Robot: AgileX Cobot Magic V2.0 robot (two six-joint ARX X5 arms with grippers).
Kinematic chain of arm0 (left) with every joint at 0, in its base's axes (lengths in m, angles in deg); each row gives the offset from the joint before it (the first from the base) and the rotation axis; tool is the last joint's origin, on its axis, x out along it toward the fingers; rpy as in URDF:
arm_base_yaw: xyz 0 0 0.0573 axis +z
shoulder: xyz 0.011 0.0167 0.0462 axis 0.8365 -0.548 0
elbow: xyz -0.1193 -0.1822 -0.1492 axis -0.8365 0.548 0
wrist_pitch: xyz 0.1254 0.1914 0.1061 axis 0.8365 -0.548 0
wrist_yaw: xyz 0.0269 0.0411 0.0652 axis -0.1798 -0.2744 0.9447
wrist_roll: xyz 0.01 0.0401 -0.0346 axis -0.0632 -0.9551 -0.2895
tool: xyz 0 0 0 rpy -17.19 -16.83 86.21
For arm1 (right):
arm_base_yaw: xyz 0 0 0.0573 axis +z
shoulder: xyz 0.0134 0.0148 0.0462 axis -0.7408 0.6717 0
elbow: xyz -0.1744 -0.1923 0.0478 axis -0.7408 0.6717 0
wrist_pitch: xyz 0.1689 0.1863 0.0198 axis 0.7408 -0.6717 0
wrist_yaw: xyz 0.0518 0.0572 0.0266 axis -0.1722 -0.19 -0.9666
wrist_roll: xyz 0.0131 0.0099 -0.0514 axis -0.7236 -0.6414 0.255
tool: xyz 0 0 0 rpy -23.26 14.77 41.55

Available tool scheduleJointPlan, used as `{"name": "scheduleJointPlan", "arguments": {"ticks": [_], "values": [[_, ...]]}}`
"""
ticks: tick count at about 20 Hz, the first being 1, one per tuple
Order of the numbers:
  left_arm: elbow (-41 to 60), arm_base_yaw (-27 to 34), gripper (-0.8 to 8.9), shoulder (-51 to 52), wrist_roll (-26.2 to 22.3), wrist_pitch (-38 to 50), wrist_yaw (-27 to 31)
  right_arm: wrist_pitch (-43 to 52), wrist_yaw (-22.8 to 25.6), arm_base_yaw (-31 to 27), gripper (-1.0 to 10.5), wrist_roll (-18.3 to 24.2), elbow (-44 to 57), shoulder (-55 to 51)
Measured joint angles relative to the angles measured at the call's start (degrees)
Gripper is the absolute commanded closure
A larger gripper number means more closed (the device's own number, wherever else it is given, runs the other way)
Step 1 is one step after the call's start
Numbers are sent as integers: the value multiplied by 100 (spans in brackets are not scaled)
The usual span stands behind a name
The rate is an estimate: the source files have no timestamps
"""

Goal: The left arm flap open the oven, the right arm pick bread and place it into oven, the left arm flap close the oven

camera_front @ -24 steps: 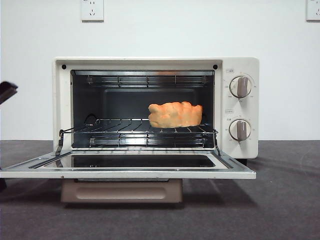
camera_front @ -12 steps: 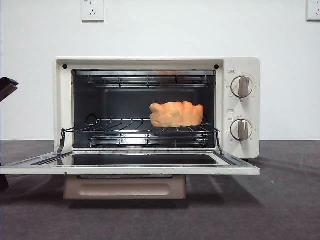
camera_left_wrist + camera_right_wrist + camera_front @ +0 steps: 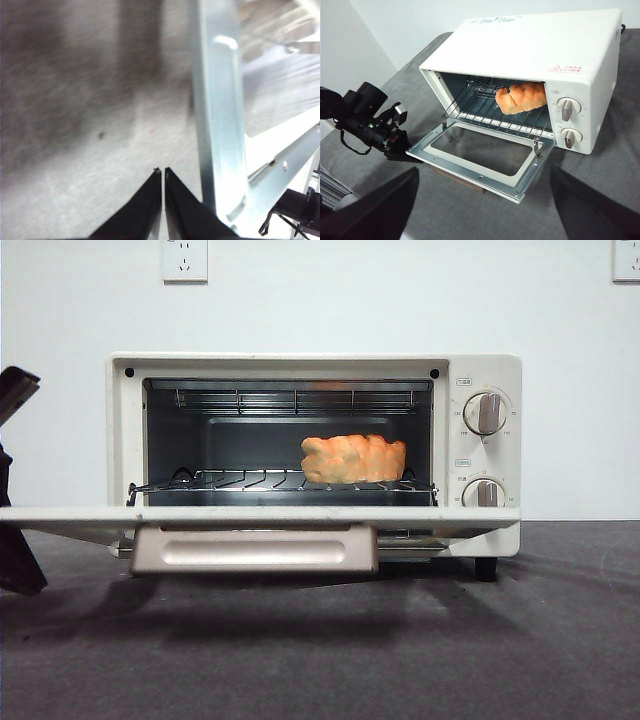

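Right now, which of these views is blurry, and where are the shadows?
Left wrist view: smeared and soft, the door edge streaked. Front view: sharp, with a dark shadow on the table under the door. Right wrist view: clear on the oven and bread, with blurred dark shapes at its bottom corners.

Tabletop point(image 3: 560, 640): dark grey, matte, cloth-like surface, running back to a white wall. 1 item stands directly on it: the oven point(image 3: 315, 455), cream-white, resting on short dark feet, 1 visible under its knob side. The oven door point(image 3: 255, 515) projects forward from the oven, raised clear of the tabletop, casting a broad shadow on the surface beneath and in front of it.
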Motion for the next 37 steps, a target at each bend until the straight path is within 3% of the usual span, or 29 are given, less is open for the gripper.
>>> {"name": "scheduleJointPlan", "arguments": {"ticks": [4,10,18,24,30,37], "values": [[0,4,798,140,201,201,-131,70,0,0,529,-2,0,0],[0,59,798,404,981,1167,-332,190,0,0,529,-2,0,0],[-44,76,798,627,2664,3307,-435,199,-2,0,529,-2,0,0],[-44,85,798,627,3836,4428,-7,201,-13,0,529,-4,0,0],[-44,127,798,627,4315,4579,166,201,-46,0,529,-4,0,0],[-44,127,798,841,4433,4572,-501,201,-46,0,529,-2,0,0]]}}
